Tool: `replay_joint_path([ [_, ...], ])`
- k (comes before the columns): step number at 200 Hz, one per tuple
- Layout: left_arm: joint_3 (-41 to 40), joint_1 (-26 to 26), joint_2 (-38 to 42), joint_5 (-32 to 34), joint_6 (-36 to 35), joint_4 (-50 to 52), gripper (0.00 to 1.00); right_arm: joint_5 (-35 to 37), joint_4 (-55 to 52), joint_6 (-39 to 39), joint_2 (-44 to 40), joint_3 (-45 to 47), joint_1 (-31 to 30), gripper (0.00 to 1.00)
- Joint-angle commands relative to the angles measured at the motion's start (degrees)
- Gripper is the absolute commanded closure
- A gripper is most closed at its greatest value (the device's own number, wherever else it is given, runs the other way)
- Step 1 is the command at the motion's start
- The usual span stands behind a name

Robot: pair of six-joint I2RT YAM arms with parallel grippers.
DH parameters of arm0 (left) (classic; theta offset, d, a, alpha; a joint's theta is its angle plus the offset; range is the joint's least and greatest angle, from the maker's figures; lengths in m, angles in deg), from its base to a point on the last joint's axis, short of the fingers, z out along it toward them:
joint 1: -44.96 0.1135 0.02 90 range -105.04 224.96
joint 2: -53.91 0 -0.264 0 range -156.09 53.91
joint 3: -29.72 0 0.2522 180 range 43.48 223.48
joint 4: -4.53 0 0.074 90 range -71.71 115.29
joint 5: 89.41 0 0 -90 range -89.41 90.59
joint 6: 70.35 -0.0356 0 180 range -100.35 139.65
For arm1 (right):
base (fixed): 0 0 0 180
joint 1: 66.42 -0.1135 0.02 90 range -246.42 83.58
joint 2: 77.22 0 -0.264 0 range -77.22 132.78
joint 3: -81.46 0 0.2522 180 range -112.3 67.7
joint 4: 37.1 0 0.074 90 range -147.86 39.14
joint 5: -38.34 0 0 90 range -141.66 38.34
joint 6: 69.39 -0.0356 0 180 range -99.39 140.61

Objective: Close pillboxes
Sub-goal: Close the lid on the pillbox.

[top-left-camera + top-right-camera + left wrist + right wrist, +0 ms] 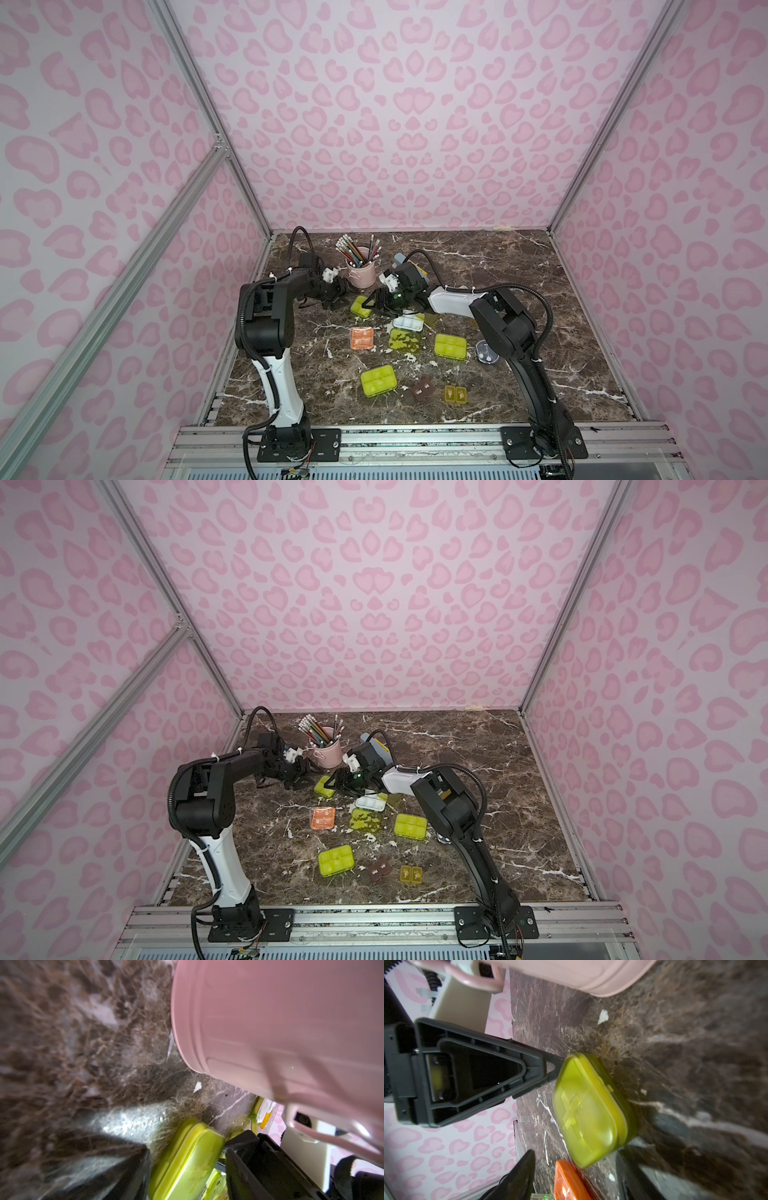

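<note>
A closed lime pillbox (356, 307) (187, 1165) (587, 1109) lies in front of the pink pencil cup. My left gripper (338, 297) (187, 1147) is open and straddles it. One left finger (477, 1074) touches the box's end. From the other side my right gripper (371, 305) (575, 1152) is open around the box's near end and does not pinch it. Further pillboxes lie toward the front: a white tray (409, 322) with its lid open, a salmon one (361, 338), lime ones (450, 347) (378, 380), a round grey one (486, 352), a brown one (423, 390) and a yellow one (456, 394).
The pink cup (361, 272) (270, 1022), full of pencils, stands just behind both grippers. A blue-grey stapler (400, 258) sits behind the right wrist. An open lime lid (405, 340) lies flat mid-table. The marble table (540, 291) ends at pink walls on three sides.
</note>
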Motion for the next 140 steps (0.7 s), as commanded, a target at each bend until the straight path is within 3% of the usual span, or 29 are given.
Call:
replay_joint_path([
  [1, -0.6, 0.0, -0.7, -0.1, 1.1, -0.8, 0.42, 0.6, 1.4, -1.5, 0.7, 1.2, -0.1, 0.36],
  [77, -0.4, -1.0, -1.6, -1.5, 1.2, -0.6, 0.46, -1.5, 16.2, -8.1, 0.3, 6.1, 0.4, 0.37],
  [140, -0.8, -1.7, -1.8, -4.4, 2.3, -1.2, 0.47, -1.0, 18.8, -8.5, -0.6, 7.6, 0.7, 0.37],
])
